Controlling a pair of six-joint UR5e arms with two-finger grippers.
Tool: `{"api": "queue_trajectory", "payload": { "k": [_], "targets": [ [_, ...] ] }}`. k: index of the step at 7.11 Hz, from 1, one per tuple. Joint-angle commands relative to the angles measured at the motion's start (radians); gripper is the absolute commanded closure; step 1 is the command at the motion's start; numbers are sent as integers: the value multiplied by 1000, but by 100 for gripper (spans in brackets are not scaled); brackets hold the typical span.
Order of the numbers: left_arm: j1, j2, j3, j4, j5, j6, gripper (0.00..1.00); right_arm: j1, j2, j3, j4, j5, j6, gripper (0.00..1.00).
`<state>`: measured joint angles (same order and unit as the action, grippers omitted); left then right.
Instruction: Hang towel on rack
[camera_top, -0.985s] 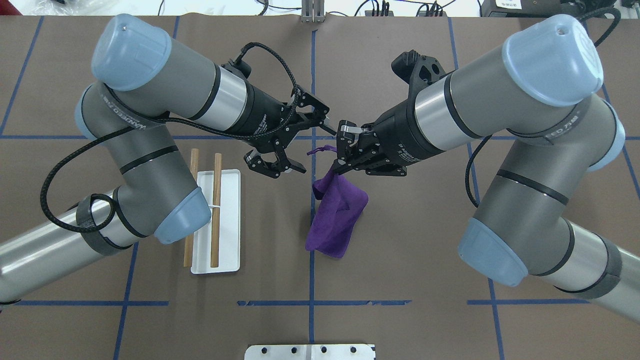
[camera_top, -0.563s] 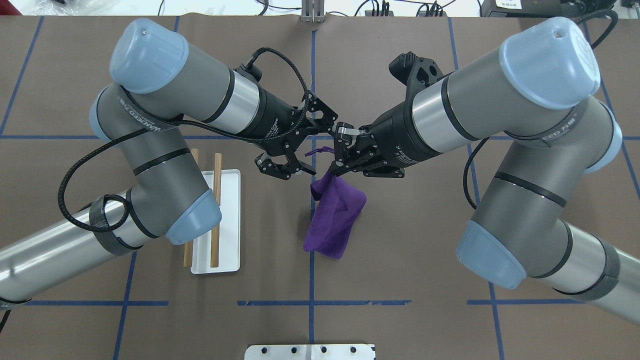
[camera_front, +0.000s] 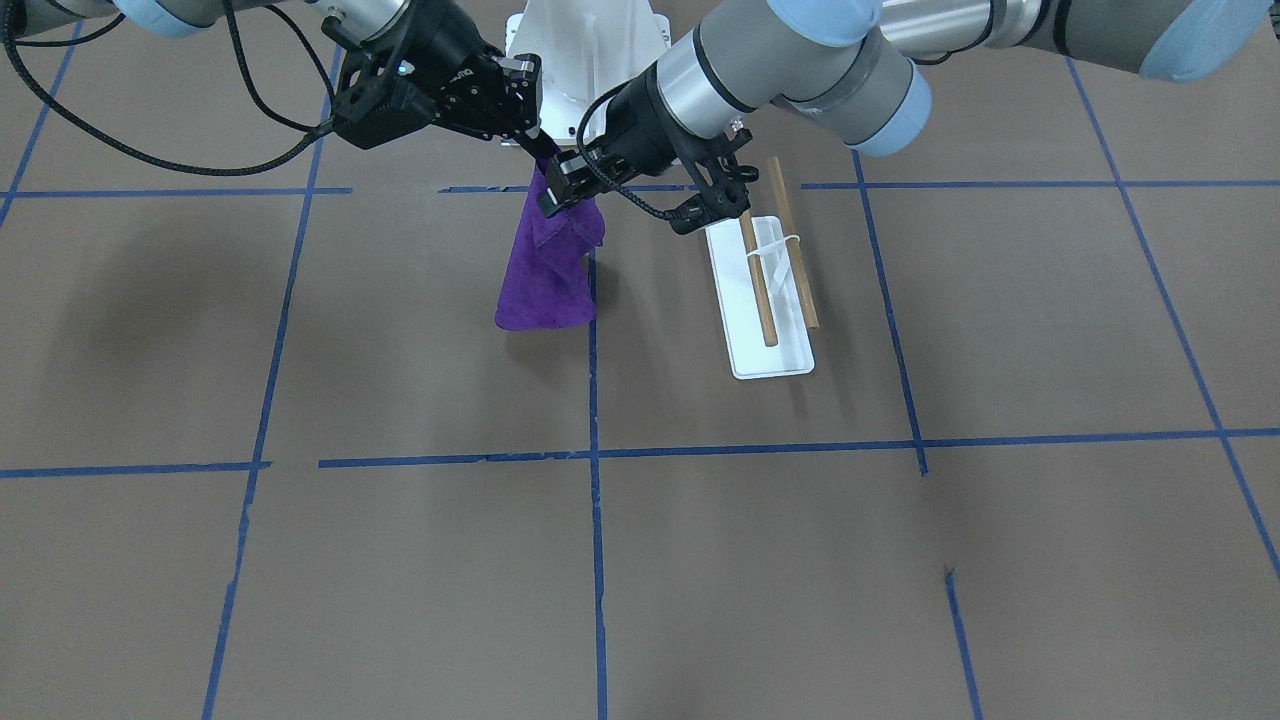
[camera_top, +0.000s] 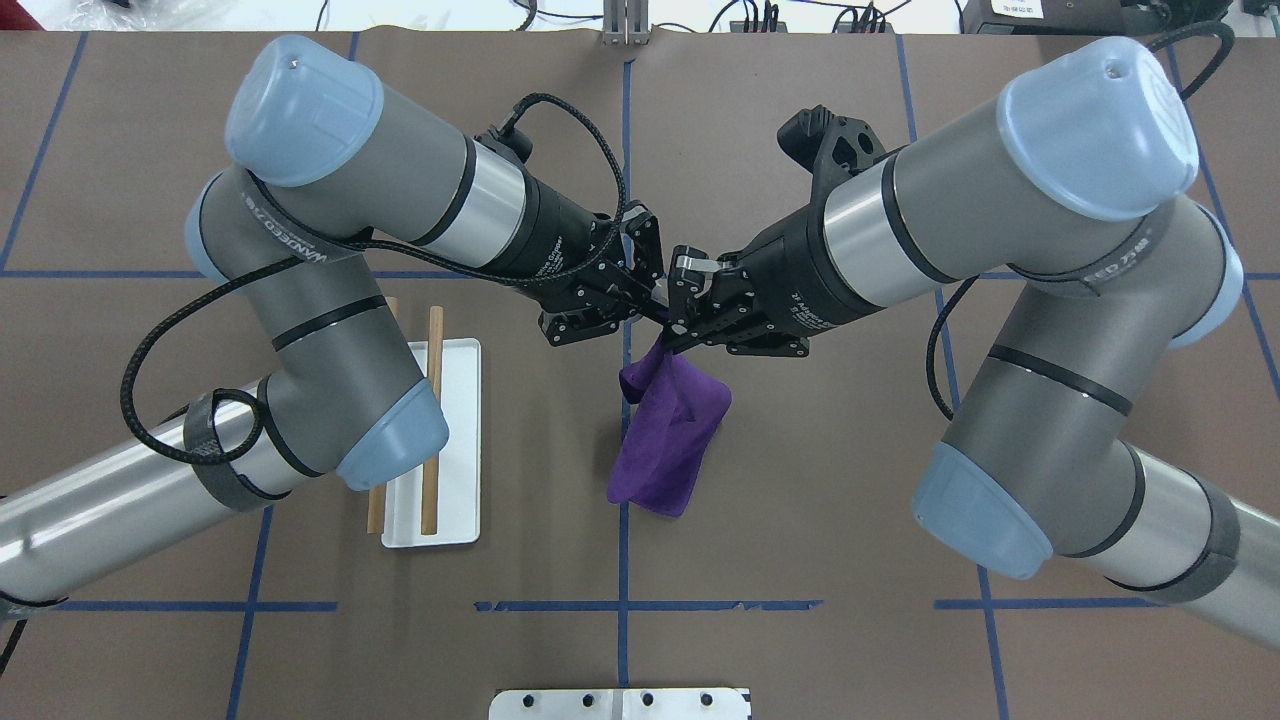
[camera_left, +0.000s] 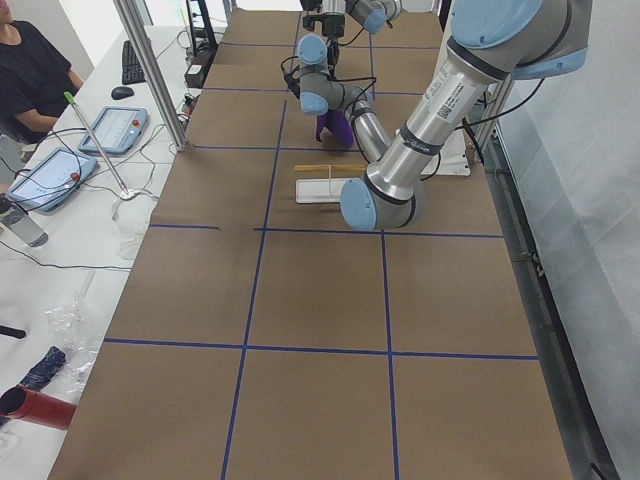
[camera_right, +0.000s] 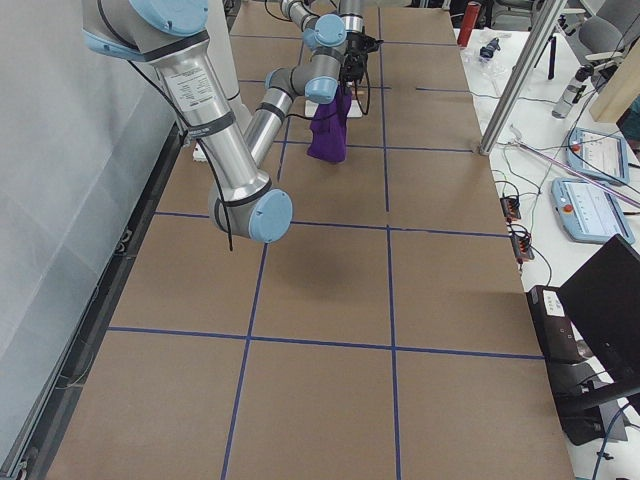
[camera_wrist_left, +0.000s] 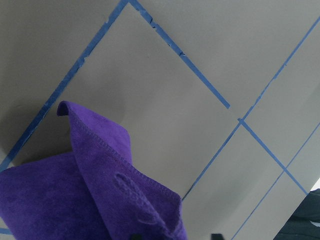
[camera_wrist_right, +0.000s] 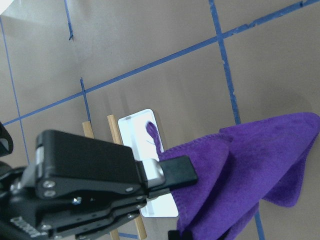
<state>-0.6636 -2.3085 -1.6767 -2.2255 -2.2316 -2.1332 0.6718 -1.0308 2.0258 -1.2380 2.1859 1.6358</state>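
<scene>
Starting from the rack (camera_top: 458, 450), low on the desk (camera_top: 800, 500) with two wooden dowels running side by side above a white tray: just right of its far end, the left pincer (camera_front: 620, 205), nearly closed, both fingers at the top of the towel (camera_top: 665, 440). Looks like the taking of a second corner. Best to slide in along the upper hem, away from the corner already held, and close only with a single layer of cloth between the fingers, not the bunched fold. Worth keeping clear of the right pincer (camera_top: 668, 335), farther right of the rack and almost touching the left one, clamped on the towel's top corner and bearing its weight. Then draw apart gently, enough to flatten the hem for draping over a dowel, not enough to tug it free. As for the towel: purple, soft, wrinkled, hanging right of the rack and well apart from it, pinched to a point at the top, widening downward in loose folds, one flap doubled over the front. Lower edge at or barely above the desk; cannot tell which.
</scene>
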Motion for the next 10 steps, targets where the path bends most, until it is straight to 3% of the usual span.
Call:
{"api": "queue_trajectory", "payload": {
  "k": [1, 2, 5, 7, 10],
  "targets": [
    [-2, 7, -14, 0, 1, 25, 100, 2, -9, 7, 0, 3, -1, 90],
    [-4, 58, -73, 3, 1, 33, 100, 8, -21, 14, 3, -1, -2, 1],
    [-51, 220, -179, 3, 6, 94, 100, 12, -98, 59, 5, -1, -10, 0],
    [-80, 404, -263, 3, 4, 239, 100, 23, -124, 54, 8, -3, -14, 0],
    [-155, 627, -305, -2, 4, 468, 100, 49, -153, 53, 6, -6, -16, 0]
  ]
}}
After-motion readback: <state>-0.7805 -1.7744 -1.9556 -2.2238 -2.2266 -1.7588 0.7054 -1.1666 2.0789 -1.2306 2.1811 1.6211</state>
